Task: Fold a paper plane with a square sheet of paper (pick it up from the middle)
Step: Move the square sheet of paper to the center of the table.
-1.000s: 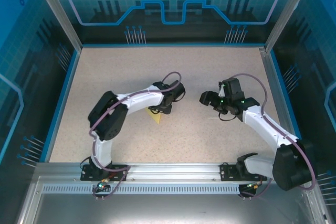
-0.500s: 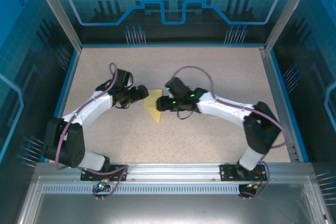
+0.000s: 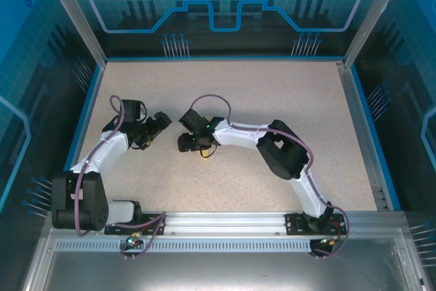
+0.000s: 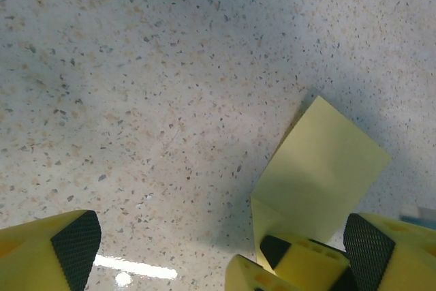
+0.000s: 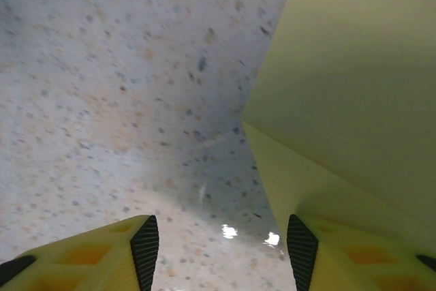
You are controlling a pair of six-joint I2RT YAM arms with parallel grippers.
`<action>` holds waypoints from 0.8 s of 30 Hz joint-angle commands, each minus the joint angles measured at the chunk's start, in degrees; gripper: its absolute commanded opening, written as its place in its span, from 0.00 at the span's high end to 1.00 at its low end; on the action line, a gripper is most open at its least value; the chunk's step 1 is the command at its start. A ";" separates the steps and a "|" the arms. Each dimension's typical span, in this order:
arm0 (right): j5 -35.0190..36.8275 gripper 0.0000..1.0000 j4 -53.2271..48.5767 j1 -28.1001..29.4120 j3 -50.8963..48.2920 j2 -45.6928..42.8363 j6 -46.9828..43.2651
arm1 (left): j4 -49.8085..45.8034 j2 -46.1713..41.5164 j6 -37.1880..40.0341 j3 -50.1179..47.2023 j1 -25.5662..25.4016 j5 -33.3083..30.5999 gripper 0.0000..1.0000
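Left arm (image 3: pixel 102 151) lies low and bent, its wrist just left of the square sheet of paper (image 4: pixel 320 175). Left jaws are released and spread wide, with the pads (image 4: pixel 75 244) clear of the sheet. Right arm (image 3: pixel 272 142) reaches across the tabletop (image 3: pixel 272 93), its wrist directly over the sheet. Right jaws are parted with nothing between them, one pad (image 5: pixel 302 253) at the sheet's edge. The sheet is folded, its long axis slanting away from the left jaws. Which way it points cannot be told.
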 commanded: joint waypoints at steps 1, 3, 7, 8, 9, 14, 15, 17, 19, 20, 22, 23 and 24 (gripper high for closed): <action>0.16 0.46 -3.61 -0.48 0.24 0.12 -3.31 | 0.16 -0.53 0.37 -0.37 0.52 3.43 0.04; -0.41 0.47 -3.65 -0.65 -1.85 -1.05 -5.07 | 0.13 -0.08 0.88 -0.13 0.52 4.34 0.04; -4.58 0.49 -2.31 -2.05 -8.80 -5.05 -11.09 | 0.08 0.56 2.14 -0.24 0.52 5.87 0.04; -6.67 0.50 -1.66 -2.76 -10.87 -6.35 -13.42 | 0.06 0.70 2.49 -0.19 0.52 6.50 0.04; -9.46 0.50 -0.85 -3.54 -12.82 -7.55 -16.50 | 0.07 0.85 2.78 -0.19 0.46 6.91 0.04; -19.85 0.50 -3.79 -8.23 -19.67 -15.25 -36.35 | 0.05 0.98 4.00 -0.87 -0.03 8.92 0.04; -18.87 0.50 -4.37 -8.75 -20.19 -16.61 -38.73 | 0.03 0.98 4.16 -0.83 -0.37 8.95 0.04; -18.47 0.50 -5.37 -9.76 -20.40 -19.53 -42.86 | 0.28 1.06 4.19 -0.92 -1.45 8.78 0.04; -16.32 0.50 -4.56 -9.89 -20.87 -22.92 -44.28 | 0.49 1.15 3.93 -0.87 -2.64 8.43 0.04; -15.35 0.48 -3.58 -9.69 -21.65 -24.96 -44.79 | 0.70 1.17 3.76 -0.92 -3.12 8.33 0.04; -11.82 0.43 -0.11 -8.76 -24.05 -28.84 -45.64 | 0.97 1.00 3.31 -1.01 -3.94 8.42 0.04; -8.53 0.40 1.73 -7.98 -25.77 -30.94 -46.33 | 1.06 0.90 3.18 -1.19 -4.28 8.34 0.04; -4.72 0.37 3.31 -7.13 -26.98 -32.25 -46.82 | 1.30 0.68 2.92 -1.40 -4.52 8.33 0.03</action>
